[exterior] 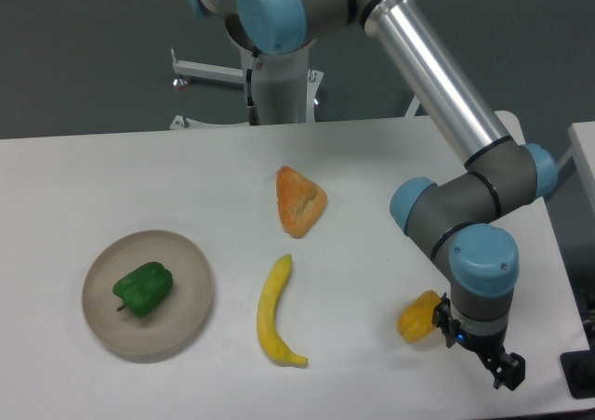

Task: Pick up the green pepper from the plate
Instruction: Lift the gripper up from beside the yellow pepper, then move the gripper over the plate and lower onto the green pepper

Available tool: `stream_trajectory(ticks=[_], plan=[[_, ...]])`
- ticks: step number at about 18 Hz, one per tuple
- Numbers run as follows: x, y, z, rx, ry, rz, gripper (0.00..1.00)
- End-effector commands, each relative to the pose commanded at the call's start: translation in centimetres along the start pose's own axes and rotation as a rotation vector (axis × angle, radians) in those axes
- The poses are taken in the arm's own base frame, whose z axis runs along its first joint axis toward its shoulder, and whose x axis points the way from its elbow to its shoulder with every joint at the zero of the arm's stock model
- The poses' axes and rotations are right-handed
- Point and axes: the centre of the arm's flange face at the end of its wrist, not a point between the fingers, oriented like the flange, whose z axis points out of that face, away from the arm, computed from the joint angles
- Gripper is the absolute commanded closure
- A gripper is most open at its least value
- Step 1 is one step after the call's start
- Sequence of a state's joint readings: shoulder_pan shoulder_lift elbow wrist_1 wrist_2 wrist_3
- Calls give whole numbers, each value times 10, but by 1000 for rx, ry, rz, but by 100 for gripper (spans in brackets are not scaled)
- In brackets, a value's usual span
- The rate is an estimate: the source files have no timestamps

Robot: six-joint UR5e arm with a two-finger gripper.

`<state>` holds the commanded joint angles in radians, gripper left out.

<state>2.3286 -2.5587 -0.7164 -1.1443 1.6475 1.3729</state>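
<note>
From the fixed camera, the jaws (507, 372) hang low over the near right corner of the tabletop (112, 178), too small and edge-on to tell whether they are spread or pressed together; nothing shows between them. The green pepper (143, 289) lies on the plate (191, 318), well apart to the jaws' left, across the banana (275, 314). Its long axis runs roughly left-right, stem toward the left. A yellow-orange pepper (417, 317) sits just beside the jaws.
</note>
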Motion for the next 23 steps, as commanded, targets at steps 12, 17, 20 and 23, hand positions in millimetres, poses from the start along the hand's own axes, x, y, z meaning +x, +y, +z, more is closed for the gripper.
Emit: stream_trajectory(ticks=[12, 17, 20, 23], plan=[[21, -46, -22, 25, 2, -72, 0], [58, -72, -52, 121, 81, -187, 0], [86, -80, -80, 172, 150, -320, 0], [116, -89, -106, 210, 203, -404, 0]])
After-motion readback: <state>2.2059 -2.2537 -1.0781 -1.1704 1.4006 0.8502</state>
